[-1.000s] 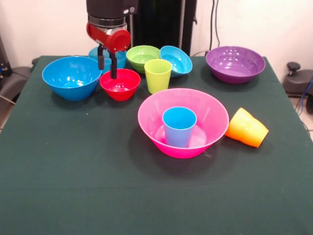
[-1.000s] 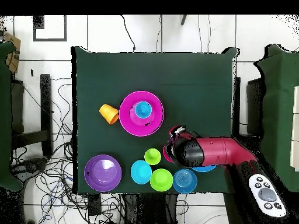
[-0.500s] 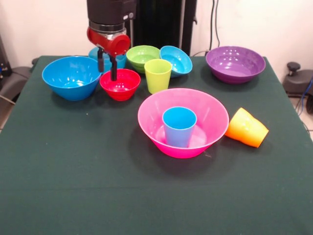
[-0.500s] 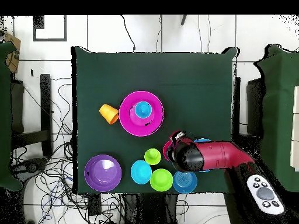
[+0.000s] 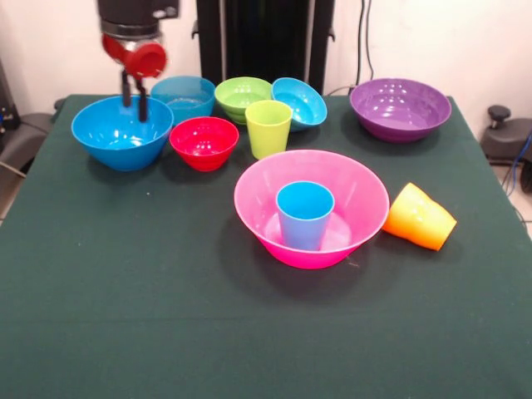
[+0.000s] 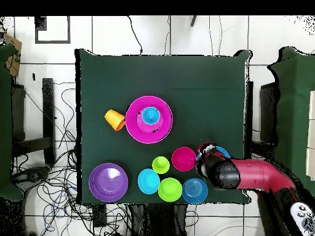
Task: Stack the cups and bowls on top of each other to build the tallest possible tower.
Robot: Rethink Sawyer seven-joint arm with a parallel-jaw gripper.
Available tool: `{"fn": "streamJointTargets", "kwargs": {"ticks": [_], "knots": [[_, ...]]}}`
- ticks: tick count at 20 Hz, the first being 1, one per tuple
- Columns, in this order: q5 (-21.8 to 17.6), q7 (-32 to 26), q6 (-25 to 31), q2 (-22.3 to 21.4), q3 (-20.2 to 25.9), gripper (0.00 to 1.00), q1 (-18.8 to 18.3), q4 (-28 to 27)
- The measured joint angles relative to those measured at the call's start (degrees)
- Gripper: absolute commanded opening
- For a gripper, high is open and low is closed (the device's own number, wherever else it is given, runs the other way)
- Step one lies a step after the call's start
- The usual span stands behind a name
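From the front, the tower [image 5: 311, 208] is barely begun — only the huge pink bowl [image 5: 366, 199] sits as base on the green desk [image 5: 166, 316], with the light blue cup [image 5: 304, 215] standing upright inside it and nothing on top of that. Everything else is loose: the orange cup [image 5: 420, 217] lies on its side just beside the pink bowl, the lime green cup [image 5: 268, 128] stands upright behind it, and the small red bowl [image 5: 204, 142], the ribbed cyan bowl [image 5: 184, 96], the lime green bowl [image 5: 242, 97], the small blue bowl [image 5: 300, 102] and the wide purple bowl [image 5: 400, 108] each rest apart along the far side. The gripper [image 5: 134, 96] hangs over the near rim of the large blue bowl [image 5: 122, 131], its two dark fingers [image 5: 143, 101] apart and holding nothing; they seem to straddle the rim, though I cannot tell if they touch it. From overhead, the pink bowl [image 6: 136, 126] with the blue cup [image 6: 150, 115] in its middle stands alone near the desk's centre, the orange cup [image 6: 114, 120] at its side, while the loose bowls cluster along the robot's edge. The arm [image 6: 252, 175] covers most of the large blue bowl [image 6: 223, 151], and the fingers are hidden here. I judge the job to be at an early stage — a grasp of the large blue bowl looks like the step in hand, and nearly every piece has yet to be stacked.
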Motion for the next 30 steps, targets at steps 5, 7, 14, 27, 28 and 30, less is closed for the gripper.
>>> {"fn": "streamJointTargets", "kwargs": {"ticks": [5,7,14,27,28,30], "knots": [[0.0,-3.9,2.7,-1.8,2.0,1.00,-5.2,-0.1],[0.0,-5.6,3.6,-2.0,2.4,1.00,-6.3,-0.2],[0.0,-6.4,2.8,0.4,1.4,1.00,-2.3,-0.1],[-0.4,-6.4,-8.0,9.0,-3.3,1.00,6.0,-0.2],[-0.4,-6.4,-8.0,9.3,-3.5,1.00,5.8,-0.2],[-0.4,-6.5,-8.0,9.5,-3.8,1.00,5.6,-0.2]]}}
